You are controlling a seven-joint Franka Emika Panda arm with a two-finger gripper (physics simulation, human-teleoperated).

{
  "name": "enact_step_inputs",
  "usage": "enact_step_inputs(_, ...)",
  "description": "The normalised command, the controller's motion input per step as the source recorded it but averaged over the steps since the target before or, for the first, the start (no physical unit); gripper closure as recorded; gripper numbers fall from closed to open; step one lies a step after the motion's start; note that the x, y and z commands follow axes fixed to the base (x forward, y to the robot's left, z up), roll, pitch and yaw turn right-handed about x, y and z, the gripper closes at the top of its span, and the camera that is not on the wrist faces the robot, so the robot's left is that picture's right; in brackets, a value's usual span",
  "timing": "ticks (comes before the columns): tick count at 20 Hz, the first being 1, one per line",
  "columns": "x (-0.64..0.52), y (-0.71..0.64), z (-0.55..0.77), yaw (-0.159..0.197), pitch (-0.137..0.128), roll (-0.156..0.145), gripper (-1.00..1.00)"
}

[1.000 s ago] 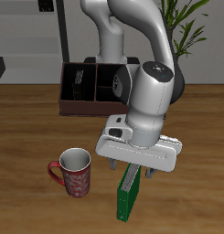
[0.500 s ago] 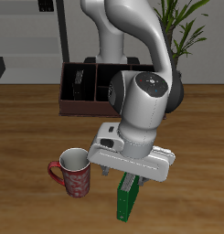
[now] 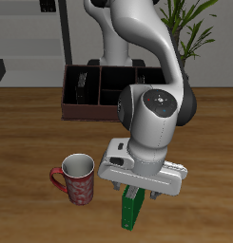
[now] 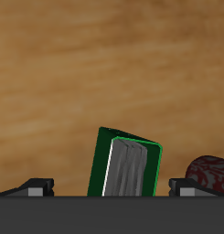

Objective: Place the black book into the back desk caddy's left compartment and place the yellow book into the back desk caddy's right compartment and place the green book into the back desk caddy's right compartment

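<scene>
**A:** The gripper [image 3: 137, 193] hangs right over the green book [image 3: 132, 209], which stands upright on the wooden table [image 3: 32, 123] near its front edge, just beside the red patterned mug [image 3: 77, 178].

**B:** From the wrist view the jaws are spread, one finger to each side of the green book [image 4: 128, 165], neither touching it. Nothing is in its grasp.

**A:** How does that book look to handle?

**B:** Stiff covers, small, probably light. Standing on its edge, it likely tips at a nudge. The flat covers look like the best hold, pinched up near the top across the thickness.

**A:** And the goal, the back desk caddy [image 3: 94, 93], sits well apart, farther back on the table.

**B:** Smooth covers could slip, so a square, firm pinch seems wise.
</scene>
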Motion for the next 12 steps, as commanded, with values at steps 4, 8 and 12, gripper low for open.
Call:
enact_step_inputs(4,0.00,-0.01,-0.26,-0.024,0.036,-0.022,1.00)
enact_step_inputs(8,-0.01,-0.08,-0.21,0.005,0.019,-0.014,1.00)
enact_step_inputs(12,-0.05,-0.18,0.01,0.007,-0.007,-0.013,1.00)
